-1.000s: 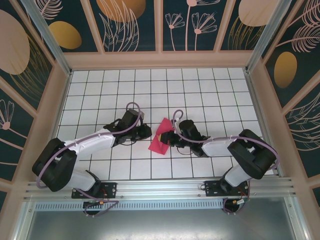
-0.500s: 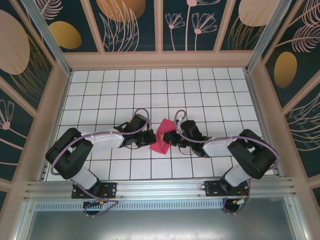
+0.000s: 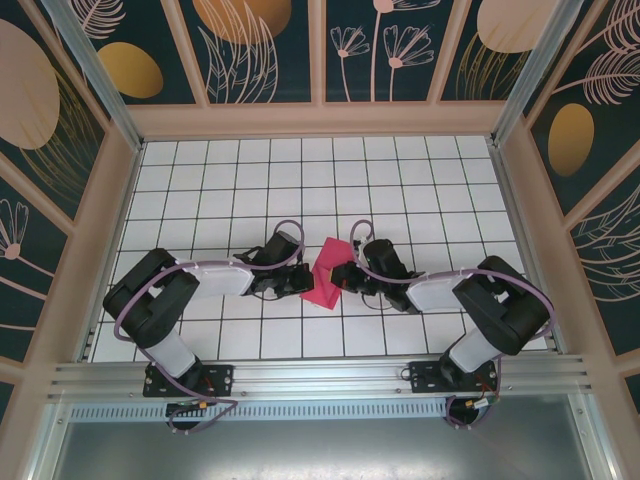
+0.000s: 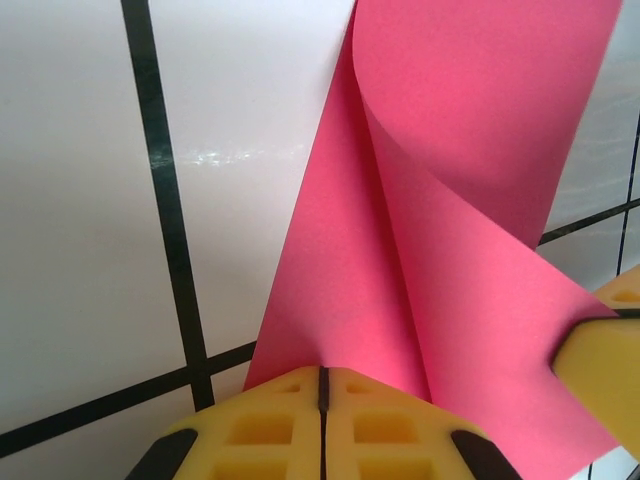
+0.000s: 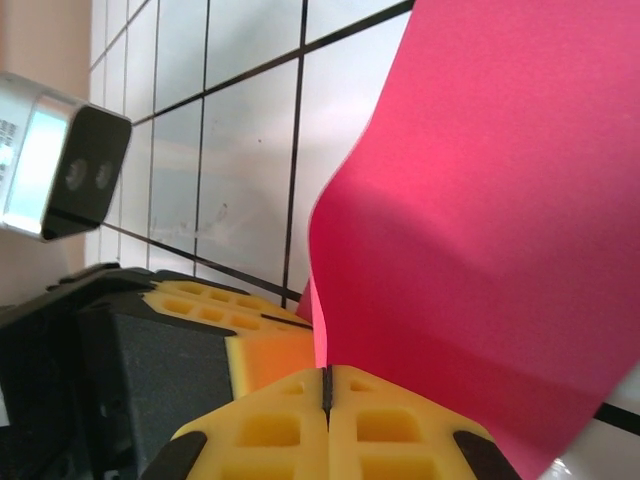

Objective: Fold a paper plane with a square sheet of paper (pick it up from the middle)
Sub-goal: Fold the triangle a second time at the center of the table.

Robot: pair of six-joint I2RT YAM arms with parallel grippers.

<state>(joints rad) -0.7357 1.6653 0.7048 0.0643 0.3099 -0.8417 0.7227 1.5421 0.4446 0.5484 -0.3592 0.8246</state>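
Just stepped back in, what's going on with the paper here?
Both arms reach to the middle of the table. The left gripper is shut on one edge of the square sheet of paper, and the right gripper is shut on it from the opposite side. The sheet curls between them, one flap rolled over; no plane shape yet.

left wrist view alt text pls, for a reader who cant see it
A thin red-pink square sheet of paper, curled into a fold, is pinched at its near edge by the left tool, its yellow foam jaws shut. The right tool grips the sheet's right corner over the white grid-tiled table.
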